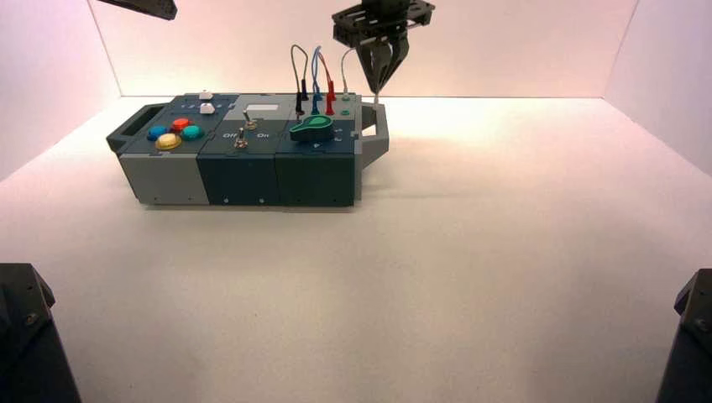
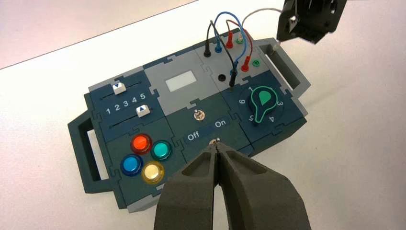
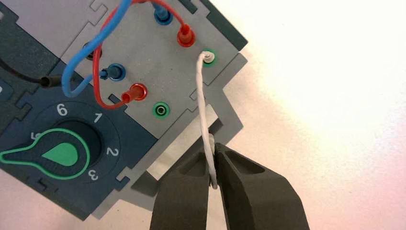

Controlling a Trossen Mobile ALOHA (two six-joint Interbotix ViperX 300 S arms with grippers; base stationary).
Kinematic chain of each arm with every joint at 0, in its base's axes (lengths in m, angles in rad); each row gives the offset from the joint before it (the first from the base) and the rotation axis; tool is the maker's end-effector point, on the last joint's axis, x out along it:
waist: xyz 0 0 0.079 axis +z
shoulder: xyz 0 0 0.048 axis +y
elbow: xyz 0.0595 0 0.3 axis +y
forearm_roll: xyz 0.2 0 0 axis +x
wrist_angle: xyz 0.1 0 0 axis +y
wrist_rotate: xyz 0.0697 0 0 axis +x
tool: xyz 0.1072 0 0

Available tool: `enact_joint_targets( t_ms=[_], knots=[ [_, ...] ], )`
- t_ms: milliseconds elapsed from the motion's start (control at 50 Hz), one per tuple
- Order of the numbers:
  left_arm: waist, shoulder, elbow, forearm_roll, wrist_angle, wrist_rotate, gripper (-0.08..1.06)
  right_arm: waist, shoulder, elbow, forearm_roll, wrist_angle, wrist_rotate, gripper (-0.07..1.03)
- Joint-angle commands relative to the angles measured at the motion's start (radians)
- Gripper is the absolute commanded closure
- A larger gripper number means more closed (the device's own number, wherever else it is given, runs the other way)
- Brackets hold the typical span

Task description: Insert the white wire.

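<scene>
So the white wire (image 3: 201,91) has one plug in the far green-ringed socket (image 3: 209,57), and my right gripper (image 3: 214,149) is pinched on its loose end over the side handle (image 3: 232,111). Seems I'm mid-insertion: next, shift to the empty near green socket (image 3: 161,110), line up, push. Left gripper (image 2: 216,145) is parked closed over the box's front. Readable: "Off", "On", slider digits 1–5, knob numbers. No brands spotted.

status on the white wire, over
right gripper shut on white wire's free end, beside box's right handle; other end in far green-ringed socket; near one unplugged
</scene>
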Motion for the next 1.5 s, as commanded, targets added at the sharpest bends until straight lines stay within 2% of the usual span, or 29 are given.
enact_joint_targets(
  t_ms=[20, 540, 880, 1500],
  knots=[
    [-0.003, -0.003, -0.012, 0.002, -0.009, 0.003, 1.01, 0.008, -0.058, -0.046, -0.003, 0.018, -0.003, 0.99],
    [-0.003, -0.005, -0.011, 0.002, -0.008, 0.003, 1.01, 0.094, -0.06, -0.12, 0.002, 0.095, -0.003, 0.99],
    [-0.003, -0.008, -0.009, 0.002, -0.006, 0.003, 1.01, 0.1, -0.058, -0.124, 0.003, 0.1, -0.002, 0.99],
    [-0.003, -0.009, -0.008, 0.002, -0.008, 0.003, 1.01, 0.1, -0.034, -0.126, -0.002, 0.061, -0.002, 0.99]
  ],
)
